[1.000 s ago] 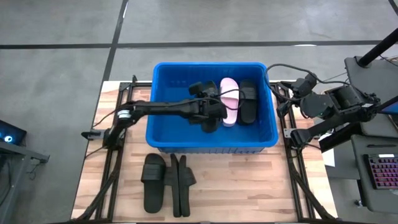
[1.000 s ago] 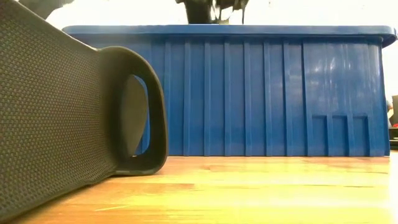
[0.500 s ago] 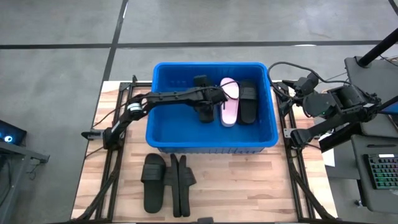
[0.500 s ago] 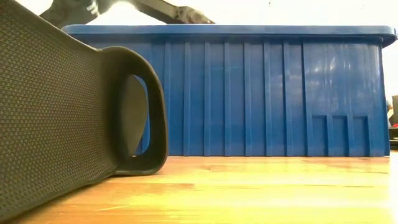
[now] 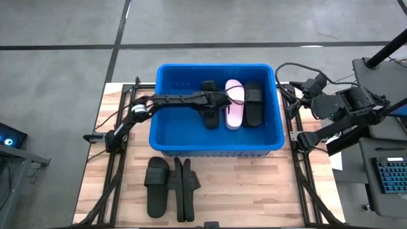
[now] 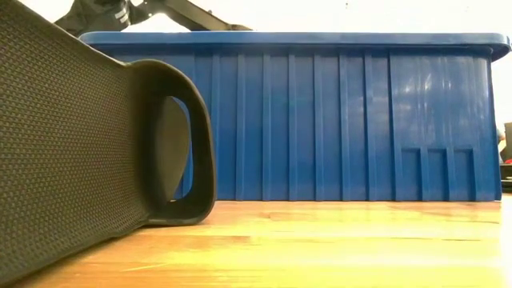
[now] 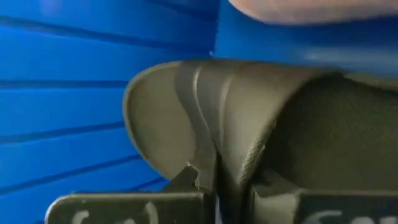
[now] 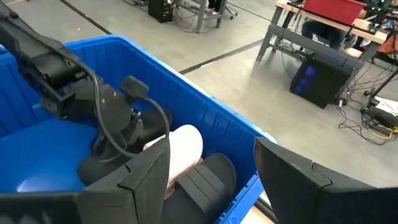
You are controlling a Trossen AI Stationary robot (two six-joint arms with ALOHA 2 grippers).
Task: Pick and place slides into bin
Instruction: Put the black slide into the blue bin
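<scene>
- A pale wooden table point(image 5: 254, 184) stands on a grey concrete floor; the blue bin point(image 5: 170, 137) takes up its far half.
- Inside the bin lie three slides side by side, long axes running from the table's far edge toward its near edge: a black slide point(image 5: 210, 117) on the left, the pink slide point(image 5: 234, 105) just beside it, another black slide point(image 5: 254, 105) toward the right wall.
- The left gripper point(image 5: 219, 98) reaches into the bin from the left, across the slides' long axes, down at the strap end of the leftmost black slide; its jaws are pressed together on that slide's strap (the left wrist view shows the dark strap pinched in the narrow slot between the fingers), so I judge this slide is being set down, not yet let go.
- Three more black slides point(image 5: 168, 187) wait on the table in front of the bin, nearer the left arm.
- The right gripper point(image 5: 302, 92) hangs outside the bin's right wall, jaws about half open, holding nothing.
</scene>
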